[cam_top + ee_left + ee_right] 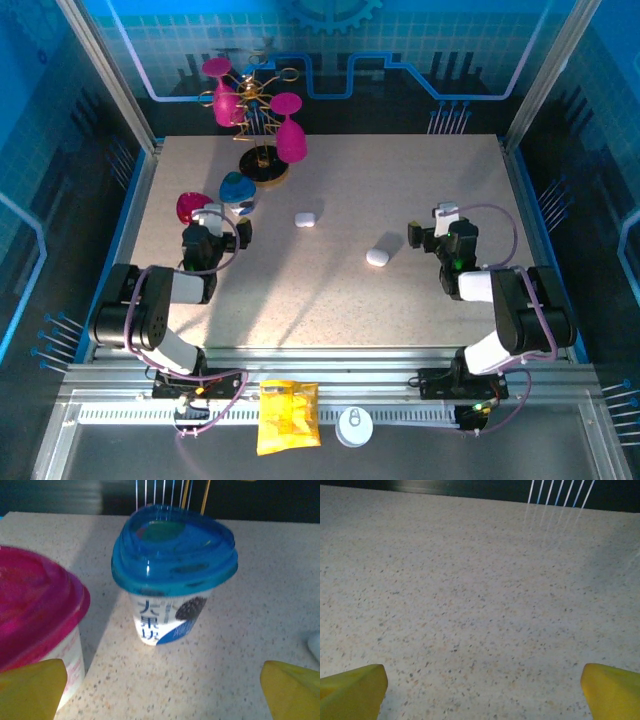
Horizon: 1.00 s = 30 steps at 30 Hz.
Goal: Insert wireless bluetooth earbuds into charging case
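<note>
From the overhead camera I saw two small white things lying well apart on the speckled table. The rounded pebble just right of centre looked to me like the charging case, lying flat with its lid down. The squarish white piece up and to its left was too small for me to tell whether it was the earbuds or something else.

The right gripper sat at mid-right of that frame, near the case but not touching it. In its wrist camera the right gripper was spread wide, with a yellow fingertip in each lower corner and bare tabletop between them.

The left gripper sat at mid-left, just beside a pink-lidded cup and a blue-lidded cup. In its own camera the left gripper was likewise spread wide and held nothing. The blue-lidded cup stood upright at centre, and the pink-lidded cup stood at the left edge.

A wire rack with pink glasses stood at upper left, and a yellow packet lay at the bottom.
</note>
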Each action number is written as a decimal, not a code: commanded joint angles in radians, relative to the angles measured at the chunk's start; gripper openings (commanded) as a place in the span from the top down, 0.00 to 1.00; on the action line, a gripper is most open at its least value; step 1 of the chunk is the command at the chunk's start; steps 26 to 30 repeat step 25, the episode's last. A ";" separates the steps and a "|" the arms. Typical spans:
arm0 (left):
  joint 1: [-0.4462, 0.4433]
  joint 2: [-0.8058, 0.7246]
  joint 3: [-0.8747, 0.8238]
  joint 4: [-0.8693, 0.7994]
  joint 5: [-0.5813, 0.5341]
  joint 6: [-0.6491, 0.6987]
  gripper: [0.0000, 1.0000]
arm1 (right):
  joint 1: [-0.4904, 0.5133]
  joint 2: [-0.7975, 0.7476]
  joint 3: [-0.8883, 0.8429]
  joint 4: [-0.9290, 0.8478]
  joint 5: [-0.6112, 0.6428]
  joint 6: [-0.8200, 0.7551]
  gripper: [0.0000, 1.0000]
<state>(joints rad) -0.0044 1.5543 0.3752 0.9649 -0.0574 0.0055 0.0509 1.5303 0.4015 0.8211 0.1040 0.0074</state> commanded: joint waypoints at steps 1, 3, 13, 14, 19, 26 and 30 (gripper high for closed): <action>0.010 -0.003 0.008 -0.040 -0.003 -0.012 0.01 | -0.005 0.008 -0.013 0.087 -0.034 0.007 0.00; 0.008 -0.003 0.006 -0.038 -0.005 -0.010 0.01 | -0.004 0.010 -0.014 0.088 -0.034 0.006 0.00; 0.005 -0.003 0.011 -0.046 0.025 0.003 0.01 | -0.003 0.010 -0.017 0.092 -0.032 0.005 0.00; 0.004 -0.001 0.010 -0.045 0.025 0.002 0.01 | -0.004 0.009 -0.016 0.092 -0.032 0.004 0.00; 0.005 -0.002 0.013 -0.050 0.025 0.002 0.01 | -0.003 0.009 -0.014 0.091 -0.031 0.005 0.00; 0.005 -0.003 0.011 -0.045 0.023 0.002 0.01 | -0.001 0.007 -0.033 0.119 -0.014 0.007 0.00; 0.005 -0.003 0.011 -0.045 0.023 0.002 0.01 | -0.001 0.007 -0.033 0.119 -0.014 0.007 0.00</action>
